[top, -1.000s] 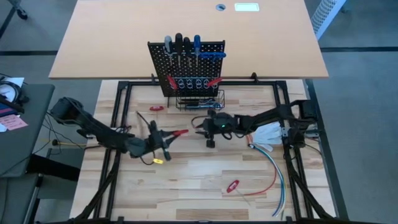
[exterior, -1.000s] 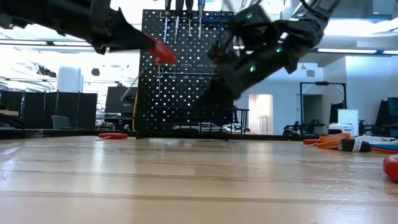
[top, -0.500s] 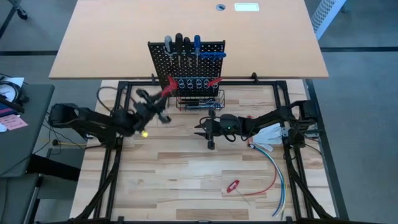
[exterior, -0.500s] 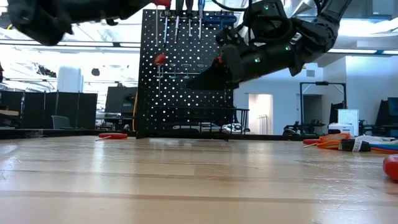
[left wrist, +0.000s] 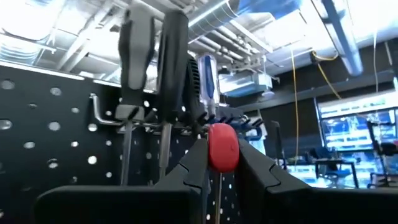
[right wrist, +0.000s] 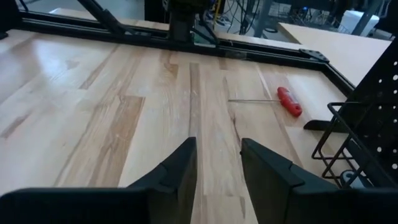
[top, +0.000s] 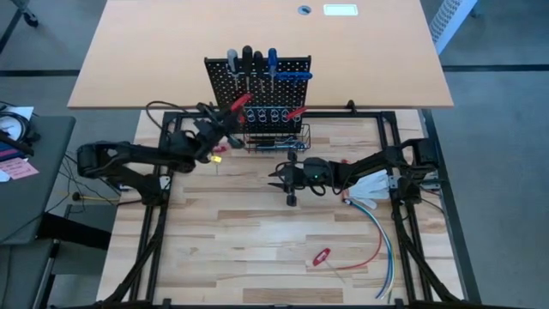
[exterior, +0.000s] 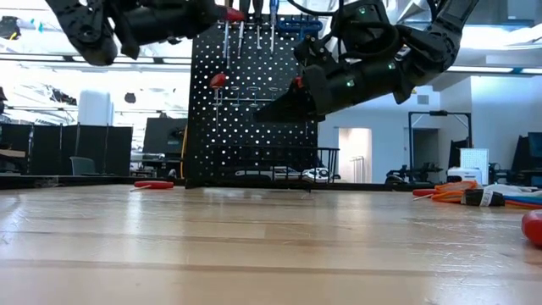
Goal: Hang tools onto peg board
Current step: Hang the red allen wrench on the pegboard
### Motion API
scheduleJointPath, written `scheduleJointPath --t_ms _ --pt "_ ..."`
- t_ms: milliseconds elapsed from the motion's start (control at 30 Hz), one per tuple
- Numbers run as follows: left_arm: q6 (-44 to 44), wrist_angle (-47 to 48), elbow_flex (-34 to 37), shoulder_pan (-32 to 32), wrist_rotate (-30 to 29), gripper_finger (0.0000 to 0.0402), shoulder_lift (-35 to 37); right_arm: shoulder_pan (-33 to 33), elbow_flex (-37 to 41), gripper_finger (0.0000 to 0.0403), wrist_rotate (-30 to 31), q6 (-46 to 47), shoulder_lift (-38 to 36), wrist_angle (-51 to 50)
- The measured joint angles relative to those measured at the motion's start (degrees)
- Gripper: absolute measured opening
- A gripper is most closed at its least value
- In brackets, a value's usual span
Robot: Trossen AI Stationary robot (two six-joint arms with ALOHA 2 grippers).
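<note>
The black peg board (top: 257,86) stands at the table's far side. Screwdrivers (top: 249,60) hang along its top, and a red-handled tool (top: 296,112) sits lower down. My left gripper (top: 225,120) is raised in front of the board's left part, tipped upward and shut on a red-handled tool (top: 240,104). My right gripper (top: 279,176) hovers open above the table in front of the wire basket (top: 276,139), with nothing between its fingers (right wrist: 180,168). Another red-handled tool (right wrist: 289,101) lies flat on the table near the board. My left gripper pinches the red handle (left wrist: 222,149) between its two fingers. The handle's rounded end sticks out past the fingertips toward the board. The fingers slant upward from the table's near left and lie along the tool. The tool is lifted clear of the table.
A red-handled tool (top: 321,256) lies near the table's front right. Red, blue and white cables (top: 377,236) run along the right side. The black frame rails (top: 163,172) border the wooden table top.
My left gripper has carried the red-handled tool from above the table's middle toward the far edge and up to the peg board's left part, tipping from pointing right to slanting upward at the board. My right gripper has tipped closer to level.
</note>
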State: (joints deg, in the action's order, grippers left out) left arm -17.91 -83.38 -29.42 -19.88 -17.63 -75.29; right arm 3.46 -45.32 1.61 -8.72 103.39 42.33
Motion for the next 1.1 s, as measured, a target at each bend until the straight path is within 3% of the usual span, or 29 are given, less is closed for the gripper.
scheduleJointPath --t_ms 133,267,567,767,933,1100 --pt "-0.88 -0.43 -1.70 -0.15 -0.66 0.0036 -4.70 0.00 0.00 0.0131 0.00 -0.75 0.00 0.58" --pt "-1.75 -6.59 -2.18 -1.05 -3.42 0.0036 -9.75 -0.11 0.02 0.0131 0.00 -0.77 0.00 0.26" --pt "-2.67 -6.30 -4.87 -2.47 -4.50 0.0036 -15.87 -0.11 0.00 0.0131 0.00 -0.80 0.00 -0.47" --pt "-2.60 -6.02 -5.08 -2.69 -7.44 0.0037 -16.69 -0.11 0.00 0.0131 0.00 -0.94 0.00 -1.19" --pt "-0.35 -5.95 -4.14 -2.45 -10.17 0.0076 -16.48 -0.11 0.00 0.0131 -0.01 -0.97 0.00 -1.31" --pt "2.76 -2.43 -4.05 -2.48 -10.72 0.0080 -16.57 -0.11 0.00 0.0131 0.00 -0.95 0.00 -1.40"
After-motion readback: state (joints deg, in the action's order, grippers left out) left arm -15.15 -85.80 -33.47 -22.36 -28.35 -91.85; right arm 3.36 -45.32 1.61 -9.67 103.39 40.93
